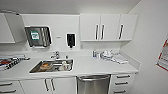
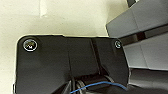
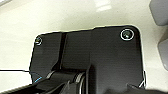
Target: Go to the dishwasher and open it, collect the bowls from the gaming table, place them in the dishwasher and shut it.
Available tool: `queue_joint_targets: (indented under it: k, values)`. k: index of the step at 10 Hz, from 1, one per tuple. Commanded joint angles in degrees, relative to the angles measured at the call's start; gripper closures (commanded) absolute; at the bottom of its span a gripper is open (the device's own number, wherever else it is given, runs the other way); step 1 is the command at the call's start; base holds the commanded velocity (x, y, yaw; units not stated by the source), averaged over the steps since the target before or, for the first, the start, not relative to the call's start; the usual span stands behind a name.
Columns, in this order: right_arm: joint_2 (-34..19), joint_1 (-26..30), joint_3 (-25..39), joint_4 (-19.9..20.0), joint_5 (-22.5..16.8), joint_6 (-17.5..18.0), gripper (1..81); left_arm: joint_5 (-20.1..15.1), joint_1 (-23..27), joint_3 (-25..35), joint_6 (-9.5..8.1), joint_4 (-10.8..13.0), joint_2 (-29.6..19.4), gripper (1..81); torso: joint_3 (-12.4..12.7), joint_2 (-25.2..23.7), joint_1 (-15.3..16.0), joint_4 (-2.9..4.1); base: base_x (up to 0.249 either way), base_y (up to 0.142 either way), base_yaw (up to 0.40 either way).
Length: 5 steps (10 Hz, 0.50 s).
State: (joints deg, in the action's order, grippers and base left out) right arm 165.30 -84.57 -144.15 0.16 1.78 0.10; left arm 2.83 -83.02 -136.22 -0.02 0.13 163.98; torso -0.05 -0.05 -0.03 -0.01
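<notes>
The countertop (image 1: 100,66) and dishwasher (image 1: 93,84) are faced from high up; pale floor (image 2: 75,17) is viewed closely by both wrist cameras.

Brushed steel dishwasher (image 1: 93,84) front at lower centre; shiny metal sink (image 1: 51,66) left of it; smooth matt white countertop (image 1: 100,66)

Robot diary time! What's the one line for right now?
place: kitchen counter | dishwasher: shut, under counter right of sink | hands: empty | bowls: none carried

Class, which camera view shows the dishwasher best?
The head view: the dishwasher sits shut under the counter, right of the sink, its bar handle facing the camera. Both wrist views look at robot parts and pale floor instead.
</notes>
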Motion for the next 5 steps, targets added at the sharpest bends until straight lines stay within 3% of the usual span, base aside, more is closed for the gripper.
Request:
queue_joint_targets:
  k: [1, 5]
  values:
    - [-0.6, 3.4, 0.3, 0.1, -2.8, 0.0, 1.0, -2.7, 3.3, 0.7, 0.11, -0.2, -0.3, 1.0, 0.0, 0.0, 0.0, 0.00, 0.107, 0.072, 0.000]
    - [-0.6, 3.3, 0.3, 0.1, -2.8, 0.0, 1.0, -2.7, 3.3, 0.8, 0.11, -0.2, -0.3, 1.0, 0.0, 0.0, 0.0, 0.00, 0.107, 0.069, 0.000]
